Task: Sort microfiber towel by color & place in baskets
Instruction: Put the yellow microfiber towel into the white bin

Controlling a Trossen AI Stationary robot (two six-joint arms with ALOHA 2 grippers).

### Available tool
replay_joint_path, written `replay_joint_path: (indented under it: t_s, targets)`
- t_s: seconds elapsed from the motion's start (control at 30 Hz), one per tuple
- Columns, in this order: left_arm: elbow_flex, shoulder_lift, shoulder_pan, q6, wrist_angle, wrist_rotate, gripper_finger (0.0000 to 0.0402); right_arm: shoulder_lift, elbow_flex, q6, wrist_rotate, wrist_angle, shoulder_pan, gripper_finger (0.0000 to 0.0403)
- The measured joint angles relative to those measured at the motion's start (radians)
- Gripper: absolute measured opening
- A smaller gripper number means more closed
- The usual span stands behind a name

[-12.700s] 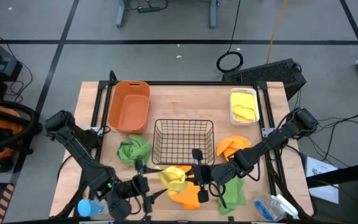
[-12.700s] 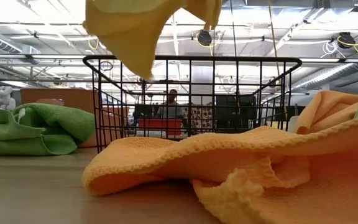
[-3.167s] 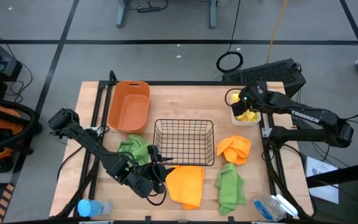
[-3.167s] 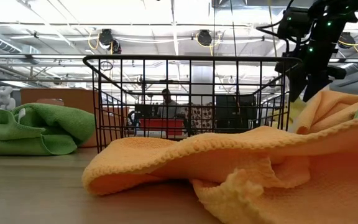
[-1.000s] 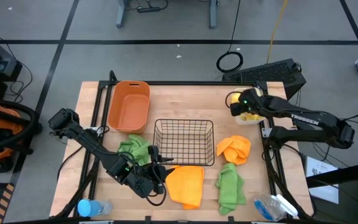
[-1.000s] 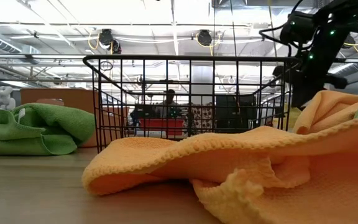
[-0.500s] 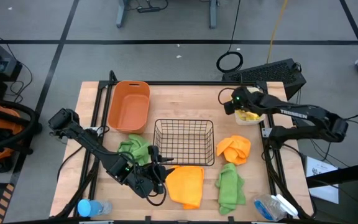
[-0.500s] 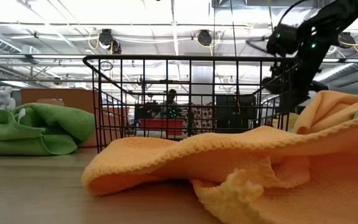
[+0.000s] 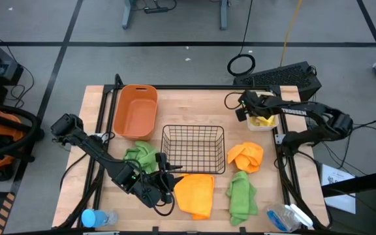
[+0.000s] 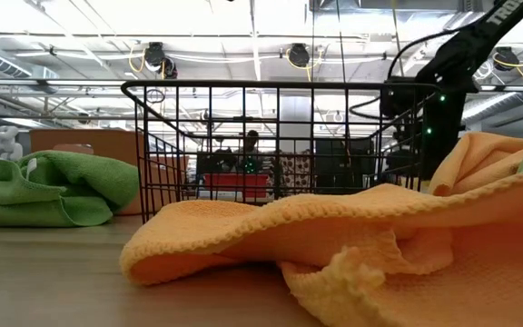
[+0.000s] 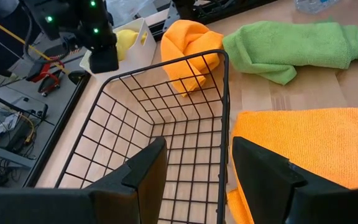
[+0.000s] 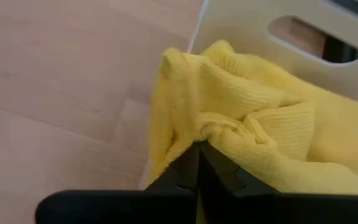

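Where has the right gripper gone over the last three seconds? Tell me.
Yes, it moved: the right gripper went down to the yellow cloth in the white bin.

Both arms are dark, jointed and slender. The right arm (image 9: 305, 114) carries white TROSSEN lettering on its forearm link. Green indicator lights glow on its wrist housing. The left gripper (image 11: 197, 168) has two broad, black, angular fingers (image 11: 263, 168).

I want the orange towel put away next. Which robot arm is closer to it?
Left. The left gripper sits open right beside the flat orange towel, while the right gripper is far off at the white bin.
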Motion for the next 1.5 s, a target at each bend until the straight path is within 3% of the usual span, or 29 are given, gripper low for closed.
replay_joint_path:
  t_s: [0.33,0.7,0.93,1.3,1.5]
  targets:
    - [0.0,0.0,0.0,-0.001,-0.001,0.027,0.0189,0.027,0.0,-0.017,-0.007,-0.016,-0.003,0.0001]
    - [0.0,0.0,0.0,-0.001,-0.003,0.03,0.0189,-0.275,0.0,-0.008,-0.037,-0.119,-0.003,0.0001]
    - [0.0,0.0,0.0,-0.001,-0.001,0.031,0.0189,-0.378,0.0,-0.013,-0.161,-0.059,-0.003,0.0001]
    - [0.0,0.0,0.0,-0.001,0.0,0.031,0.0189,-0.207,0.0,-0.075,-0.16,0.04,-0.002,0.0001]
    - [0.0,0.0,0.0,-0.001,0.0,0.031,0.0189,-0.108,0.0,-0.088,-0.051,0.04,-0.019,0.0001]
